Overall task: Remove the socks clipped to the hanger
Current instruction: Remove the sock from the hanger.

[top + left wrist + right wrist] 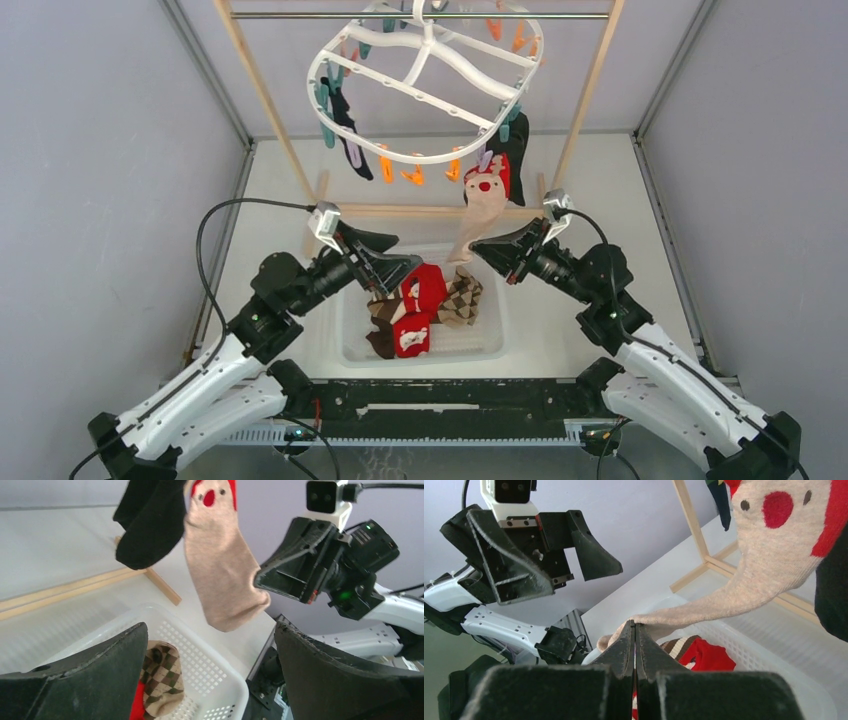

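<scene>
The white oval hanger (425, 85) hangs from a rod at the top. A dark sock (346, 128) is clipped on its left. A black sock (516, 148) and a beige sock with a red-nosed face (484, 205) are clipped on its right. My right gripper (476, 249) is shut on the beige sock's toe end (659, 617), and the sock (769, 565) hangs slack from its clip. My left gripper (408, 252) is open and empty above the basket, to the left of the beige sock (225, 575). In the left wrist view its fingers (100, 675) stand wide apart.
A white perforated basket (470, 347) sits between the arms and holds red (425, 287), tan argyle (462, 298) and brown striped socks. The wooden rack's posts (590, 100) and its base bar (410, 211) stand behind it. Orange and teal clips (413, 176) dangle from the frame.
</scene>
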Controlling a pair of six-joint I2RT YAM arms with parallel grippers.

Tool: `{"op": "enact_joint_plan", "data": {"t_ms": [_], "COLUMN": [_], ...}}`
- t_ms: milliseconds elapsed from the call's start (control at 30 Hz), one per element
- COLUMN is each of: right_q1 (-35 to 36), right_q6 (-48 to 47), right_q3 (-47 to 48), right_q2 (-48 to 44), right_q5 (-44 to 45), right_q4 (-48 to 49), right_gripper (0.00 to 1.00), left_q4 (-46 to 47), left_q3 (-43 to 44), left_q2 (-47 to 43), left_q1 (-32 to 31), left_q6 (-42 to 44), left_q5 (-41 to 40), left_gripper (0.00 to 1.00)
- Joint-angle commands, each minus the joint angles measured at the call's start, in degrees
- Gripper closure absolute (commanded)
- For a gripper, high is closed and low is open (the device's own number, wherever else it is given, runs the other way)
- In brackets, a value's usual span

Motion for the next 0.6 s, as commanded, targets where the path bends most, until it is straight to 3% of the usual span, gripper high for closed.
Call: {"op": "enact_joint_plan", "data": {"t_ms": [0,300,567], "right_q1": [1.67,8.44,10.73], "right_q6": [3.58,1.97,-0.28], "right_q3": [1.83,5.79,6.06], "right_q2": [1.64,5.71,3.3], "right_q5": [2.74,7.29,10.62], "right_q4": [2.52,2.09,-4.02], "right_gripper": [1.0,1.0,1.0], "left_q4": [3.7,2.64,1.18], "left_q3": [0.89,1.57,3.4], "left_q2": [1.33,4.22,2.71], "left_q1": [-3.34,-6.06,-6.09], "left_q6": [0.77,3.34,3.83], "left_q5": [-0.54,-3.29,-3.15], "left_gripper": [0.0,0.0,0.0]}}
